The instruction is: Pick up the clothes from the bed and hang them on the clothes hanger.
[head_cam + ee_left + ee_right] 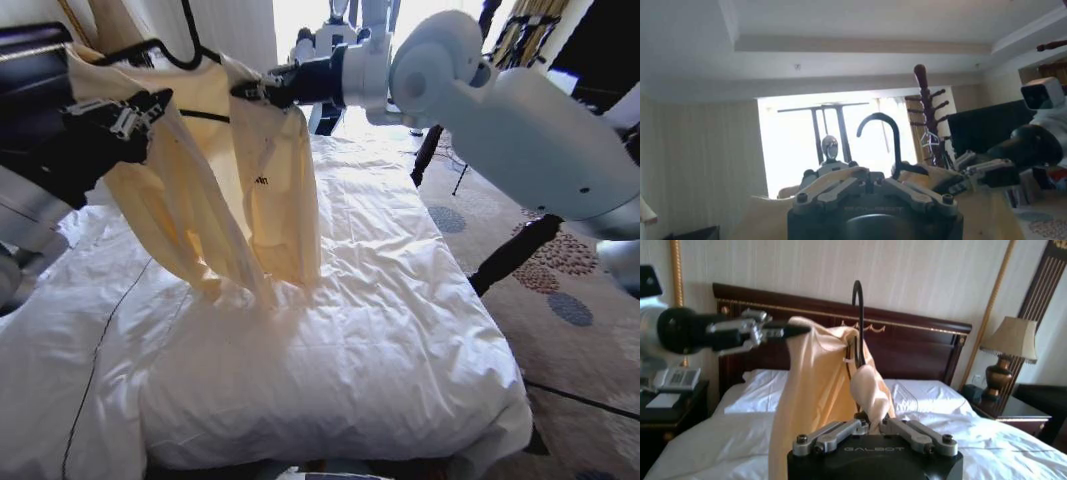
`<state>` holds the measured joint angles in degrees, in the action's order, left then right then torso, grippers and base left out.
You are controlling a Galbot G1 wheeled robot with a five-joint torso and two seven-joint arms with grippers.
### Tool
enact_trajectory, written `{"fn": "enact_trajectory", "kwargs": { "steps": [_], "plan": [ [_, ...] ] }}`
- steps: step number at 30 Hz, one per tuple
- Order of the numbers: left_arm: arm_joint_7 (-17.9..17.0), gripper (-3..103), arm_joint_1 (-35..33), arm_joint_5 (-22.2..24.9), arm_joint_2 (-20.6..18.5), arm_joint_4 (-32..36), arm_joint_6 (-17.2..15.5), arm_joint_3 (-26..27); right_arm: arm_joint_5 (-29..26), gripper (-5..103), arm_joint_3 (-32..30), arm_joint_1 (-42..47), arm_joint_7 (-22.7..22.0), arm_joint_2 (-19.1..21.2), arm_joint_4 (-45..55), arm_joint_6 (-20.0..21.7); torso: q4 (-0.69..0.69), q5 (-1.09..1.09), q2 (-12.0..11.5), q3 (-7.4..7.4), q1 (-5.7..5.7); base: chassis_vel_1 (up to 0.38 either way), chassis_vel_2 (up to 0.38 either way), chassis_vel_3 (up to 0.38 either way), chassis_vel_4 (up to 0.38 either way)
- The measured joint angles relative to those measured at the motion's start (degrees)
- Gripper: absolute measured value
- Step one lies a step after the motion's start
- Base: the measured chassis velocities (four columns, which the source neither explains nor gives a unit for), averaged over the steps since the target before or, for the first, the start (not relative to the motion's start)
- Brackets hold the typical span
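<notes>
Item: the clothes (215,180), one cream shirt, held above the bed (380,300), lowest folds brushing the white duvet (400,350).

Item: the clothes hanger (175,50), black, hook up, inside the shirt's shoulders at the upper left of the scene.

Item: left gripper (130,118), on the left, closed on one shoulder of the shirt.

Item: right gripper (262,90), reaching in from the right, pinched shut on the other shoulder, where hanger and cloth meet.

Risk: the shirt seems only partly seated. If either gripper lets go early, the thin cloth would likely slide off a hanger arm and fall to the duvet. Uneven pulling could tip the hanger out of the collar.
</notes>
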<state>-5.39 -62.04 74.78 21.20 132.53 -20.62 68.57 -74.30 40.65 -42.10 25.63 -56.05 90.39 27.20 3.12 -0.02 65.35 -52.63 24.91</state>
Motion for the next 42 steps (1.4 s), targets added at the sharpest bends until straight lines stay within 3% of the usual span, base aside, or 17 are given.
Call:
{"fn": "enact_trajectory", "kwargs": {
  "steps": [7,16,23,26,27,34,42],
  "plan": [
    [-0.01,0,0.72,0.38,-2.12,-3.96,0.32,0.11,4.23,0,2.26,-0.28,5.76,3.52,1.16,-0.06,-0.01,-0.01,0.00,0.00,0.00,0.000,0.000,0.000,0.000],
    [-0.21,0,1.94,1.84,-5.24,-5.82,0.58,0.51,5.89,0,3.34,2.19,7.19,5.13,3.49,0.28,0.01,0.00,0.00,0.00,0.00,0.000,0.000,0.000,0.000],
    [-0.28,0,2.03,3.33,-6.16,-4.47,0.93,1.16,6.34,0,0.34,7.51,-0.42,0.48,3.12,0.56,-0.03,-0.03,0.00,0.00,0.00,0.000,0.000,0.000,0.000],
    [-0.08,0,1.79,3.85,-6.11,-2.59,1.04,1.23,5.12,0,-1.38,10.37,-7.32,-2.38,2.46,0.00,-0.01,-0.01,0.00,0.00,0.00,0.000,0.000,0.000,0.000],
    [-0.08,0,1.79,3.85,-6.11,-2.59,1.04,1.23,5.12,0,-1.38,10.37,-7.32,-2.38,2.46,0.00,-0.01,-0.01,0.00,0.00,0.00,0.000,0.000,0.000,0.000],
    [1.33,0,0.60,3.93,-4.16,2.11,1.13,0.23,-1.04,0,-4.17,12.77,-18.55,-6.03,2.16,-3.51,0.00,-0.01,0.00,0.00,0.00,0.000,0.000,0.000,0.000],
    [3.71,0,-1.36,3.26,-1.52,5.59,0.58,-0.42,-4.70,0,-6.57,12.84,-24.79,-9.73,1.09,-5.96,-0.01,-0.01,0.00,0.00,0.00,0.000,0.000,0.000,0.000]
  ]
}}
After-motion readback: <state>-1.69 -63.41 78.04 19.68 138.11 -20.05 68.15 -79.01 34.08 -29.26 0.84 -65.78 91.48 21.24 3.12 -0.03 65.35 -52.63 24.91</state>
